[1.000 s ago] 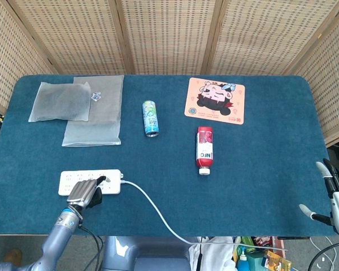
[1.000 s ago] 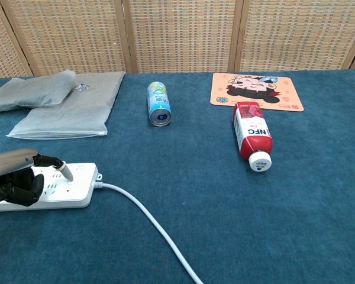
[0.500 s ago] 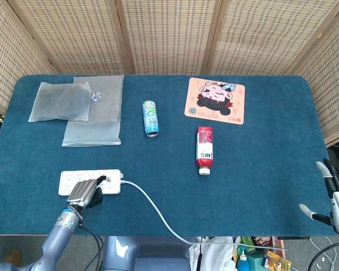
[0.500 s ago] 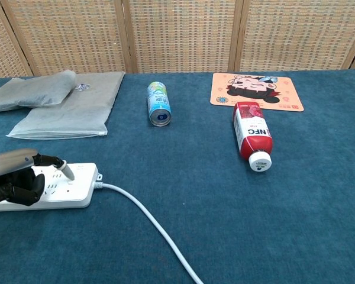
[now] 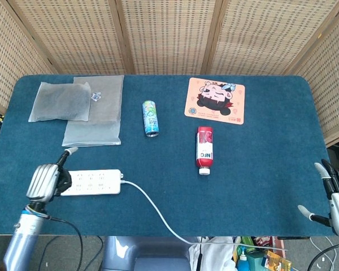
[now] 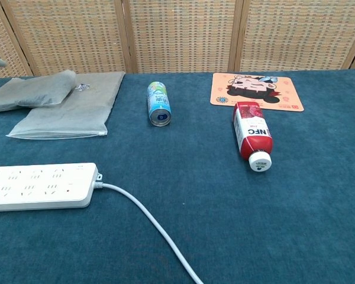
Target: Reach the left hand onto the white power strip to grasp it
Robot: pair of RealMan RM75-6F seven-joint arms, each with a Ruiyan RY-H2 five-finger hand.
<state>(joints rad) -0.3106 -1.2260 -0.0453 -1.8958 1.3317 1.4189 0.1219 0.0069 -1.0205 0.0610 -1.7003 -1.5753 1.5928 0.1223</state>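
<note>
A: Near the table's (image 5: 260,169) front-left corner lies the white power strip (image 5: 92,182), flat, with its white cable (image 5: 158,212) trailing off its right end toward the front edge.

B: And the left hand (image 5: 45,180)?

A: At the strip's left end, covering that end in the head view. Its fingers are curled downward and one digit sticks up and away from the strip. It does not grip the strip. In the chest view the strip (image 6: 40,186) lies bare.

B: The right hand (image 5: 334,197)?

A: Far right of the strip, off the table's edge, fingers spread, holding nothing.

B: What else?

A: Behind the strip, two grey pouches (image 5: 93,116). Further right of them, a green can (image 5: 151,118) on its side, a red bottle (image 5: 204,149) lying down, and a cartoon mat (image 5: 215,100).
</note>
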